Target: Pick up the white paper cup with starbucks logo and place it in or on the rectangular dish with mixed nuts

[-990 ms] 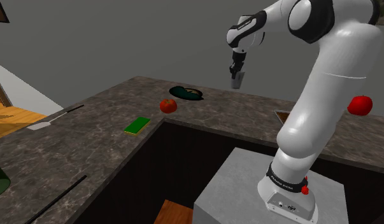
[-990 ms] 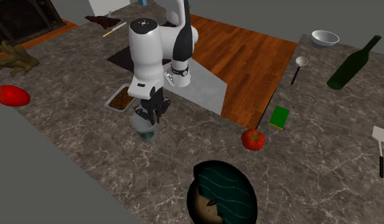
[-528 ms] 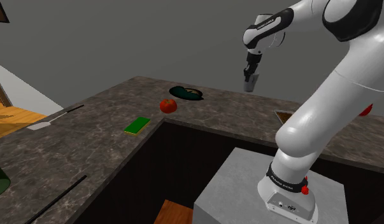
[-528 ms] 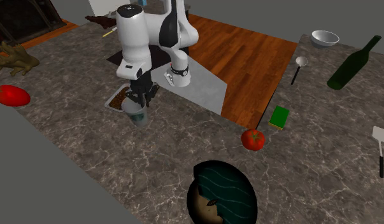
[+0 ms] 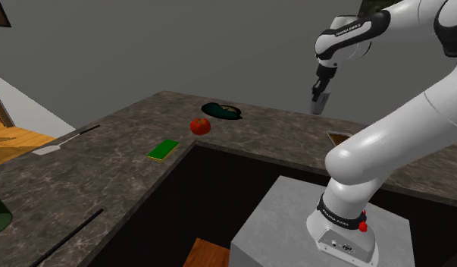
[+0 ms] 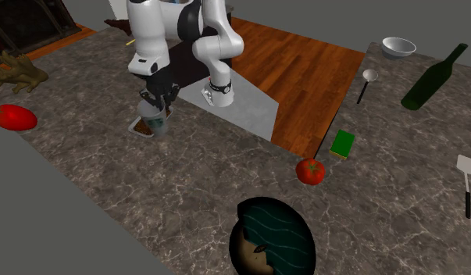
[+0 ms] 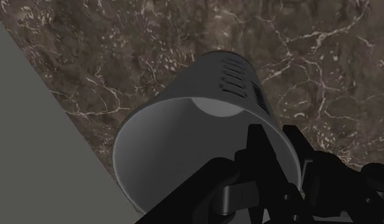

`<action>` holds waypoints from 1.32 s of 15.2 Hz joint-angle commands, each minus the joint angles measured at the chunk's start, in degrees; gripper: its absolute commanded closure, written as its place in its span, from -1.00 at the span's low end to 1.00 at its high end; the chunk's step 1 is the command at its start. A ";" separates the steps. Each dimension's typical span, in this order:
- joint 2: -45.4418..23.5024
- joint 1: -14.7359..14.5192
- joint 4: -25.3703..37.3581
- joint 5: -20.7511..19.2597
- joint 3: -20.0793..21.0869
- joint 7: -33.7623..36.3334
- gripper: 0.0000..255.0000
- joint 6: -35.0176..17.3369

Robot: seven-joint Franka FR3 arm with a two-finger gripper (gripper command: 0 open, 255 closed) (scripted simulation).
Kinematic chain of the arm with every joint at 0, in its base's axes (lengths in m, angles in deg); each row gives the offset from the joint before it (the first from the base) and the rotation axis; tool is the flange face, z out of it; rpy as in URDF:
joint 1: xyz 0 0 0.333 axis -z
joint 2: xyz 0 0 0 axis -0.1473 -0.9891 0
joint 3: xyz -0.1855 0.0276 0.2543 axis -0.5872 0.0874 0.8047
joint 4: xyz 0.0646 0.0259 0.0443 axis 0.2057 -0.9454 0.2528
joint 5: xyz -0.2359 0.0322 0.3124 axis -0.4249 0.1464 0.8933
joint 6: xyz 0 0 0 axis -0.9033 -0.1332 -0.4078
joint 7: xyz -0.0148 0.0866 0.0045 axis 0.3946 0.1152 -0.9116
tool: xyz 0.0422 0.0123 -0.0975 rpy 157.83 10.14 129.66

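The white arm rises from its grey stand (image 5: 295, 220), and its black claw (image 5: 320, 96) clasps a pale cup (image 5: 319, 106) in the air over the dark marbled desk (image 5: 105, 163). A corner of the dish (image 5: 336, 138) peeks out beside the arm. Toward the shoulder view's left lie a dark green plate (image 5: 222, 111), a red tomato (image 5: 200, 126) and a green sponge (image 5: 163, 149)

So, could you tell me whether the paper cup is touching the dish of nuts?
Apart. The shoulder view shows the cup, held by the gripper, hanging above the dish with grey wall and countertop between them.
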State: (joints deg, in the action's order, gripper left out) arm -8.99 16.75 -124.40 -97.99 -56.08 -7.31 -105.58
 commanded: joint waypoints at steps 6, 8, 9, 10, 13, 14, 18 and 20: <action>11.20 6.52 -5.16 -5.15 -2.41 -5.74 1.00 4.80; 13.98 8.43 -6.05 -6.48 -3.36 -7.77 1.00 6.29; 15.29 9.38 -6.39 -7.14 -3.87 -8.85 1.00 7.06; 16.54 10.33 -6.66 -7.77 -4.40 -9.97 1.00 7.82; 19.93 13.15 -7.06 -9.60 -6.13 -13.53 1.00 10.13; 20.21 13.39 -7.06 -9.77 -6.30 -13.87 1.00 10.34; 19.91 13.74 -9.74 -10.88 -7.62 -13.66 1.00 7.33; 19.66 13.90 -11.02 -11.45 -8.33 -13.56 1.00 5.78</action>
State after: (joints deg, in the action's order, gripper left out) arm 10.73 30.56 -134.73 -109.16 -64.12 -20.97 -99.00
